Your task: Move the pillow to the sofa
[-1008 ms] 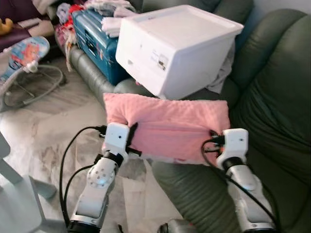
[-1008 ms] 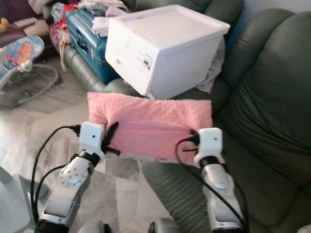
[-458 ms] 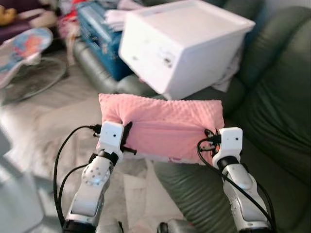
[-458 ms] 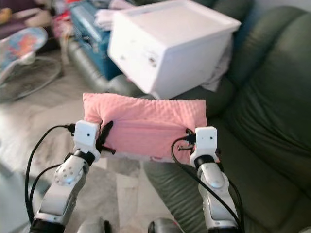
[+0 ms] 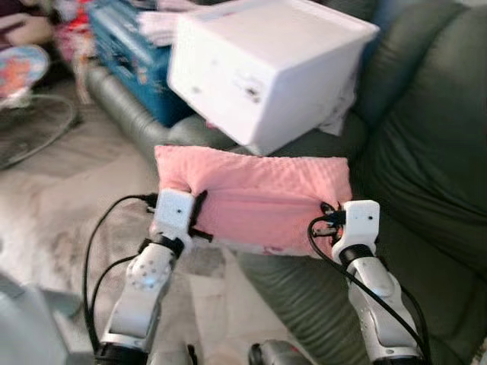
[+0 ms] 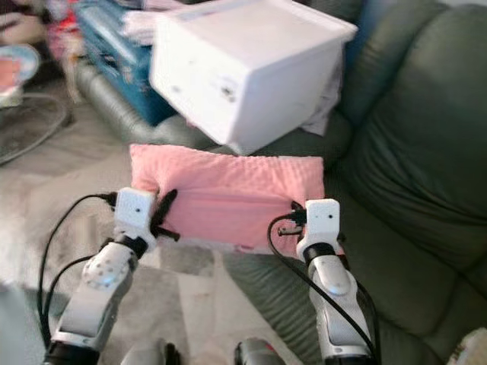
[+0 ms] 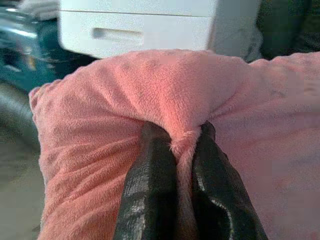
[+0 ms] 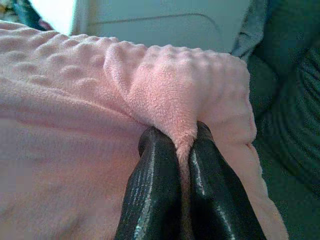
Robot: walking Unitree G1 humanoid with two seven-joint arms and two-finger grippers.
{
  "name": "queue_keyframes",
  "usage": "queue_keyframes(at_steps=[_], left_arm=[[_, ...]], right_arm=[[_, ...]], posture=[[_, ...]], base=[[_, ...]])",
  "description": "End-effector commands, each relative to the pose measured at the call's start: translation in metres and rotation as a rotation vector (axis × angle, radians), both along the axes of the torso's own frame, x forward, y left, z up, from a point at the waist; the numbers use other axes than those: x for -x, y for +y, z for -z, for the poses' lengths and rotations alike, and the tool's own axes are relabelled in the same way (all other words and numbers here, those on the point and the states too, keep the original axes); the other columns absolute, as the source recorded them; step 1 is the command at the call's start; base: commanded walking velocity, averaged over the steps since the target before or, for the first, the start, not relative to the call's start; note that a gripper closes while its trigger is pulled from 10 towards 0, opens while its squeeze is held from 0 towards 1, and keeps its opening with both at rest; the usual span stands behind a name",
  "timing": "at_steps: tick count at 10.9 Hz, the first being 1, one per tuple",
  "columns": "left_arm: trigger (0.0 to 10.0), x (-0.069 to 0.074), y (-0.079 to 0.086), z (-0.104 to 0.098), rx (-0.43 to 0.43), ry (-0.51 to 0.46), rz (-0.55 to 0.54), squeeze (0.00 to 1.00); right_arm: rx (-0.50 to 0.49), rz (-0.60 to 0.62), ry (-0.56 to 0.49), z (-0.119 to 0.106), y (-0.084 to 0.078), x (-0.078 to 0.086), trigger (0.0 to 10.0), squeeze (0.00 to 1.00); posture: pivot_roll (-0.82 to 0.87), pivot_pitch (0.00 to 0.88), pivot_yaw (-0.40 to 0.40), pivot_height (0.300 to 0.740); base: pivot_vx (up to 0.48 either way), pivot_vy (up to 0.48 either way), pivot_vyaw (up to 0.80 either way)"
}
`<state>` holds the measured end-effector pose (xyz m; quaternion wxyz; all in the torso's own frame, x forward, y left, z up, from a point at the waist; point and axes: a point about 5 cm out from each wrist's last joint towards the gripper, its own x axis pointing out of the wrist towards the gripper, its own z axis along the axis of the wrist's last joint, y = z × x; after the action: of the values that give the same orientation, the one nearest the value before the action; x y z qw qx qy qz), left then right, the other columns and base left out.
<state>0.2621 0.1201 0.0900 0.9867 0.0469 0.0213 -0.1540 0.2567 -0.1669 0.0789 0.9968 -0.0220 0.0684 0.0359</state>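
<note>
- The pink pillow (image 5: pixel 259 201) is held in the air just in front of the white storage box (image 5: pixel 262 68), over the green sofa (image 5: pixel 426 175) edge.
- A fold is pinched by the left gripper (image 7: pixel 175 150); another by the right gripper (image 8: pixel 177 150).
- The box's small label (image 5: pixel 249 93) is too blurred to be read.

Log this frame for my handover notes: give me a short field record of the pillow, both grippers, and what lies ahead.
held object: pink pillow, carried level between both arms
left gripper: shut, pinching a fold of the pillow's left end
right gripper: shut, pinching a fold at the right end
pillow support: in the air, above the floor and the sofa's front edge
ahead: green sofa bearing a white storage box and a blue case
</note>
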Motion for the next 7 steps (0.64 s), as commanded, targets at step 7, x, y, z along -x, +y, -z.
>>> queue_keyframes(at_steps=[7], left_arm=[[10.0, 0.0011, -0.0043, -0.0040, 0.015, -0.010, 0.027, 0.00]], right_arm=[[0.018, 0.013, 0.016, 0.0038, -0.0063, 0.0011, 10.0, 0.00]], posture=[[-0.03, 0.069, -0.042, 0.740]], base=[[0.000, 0.000, -0.80]])
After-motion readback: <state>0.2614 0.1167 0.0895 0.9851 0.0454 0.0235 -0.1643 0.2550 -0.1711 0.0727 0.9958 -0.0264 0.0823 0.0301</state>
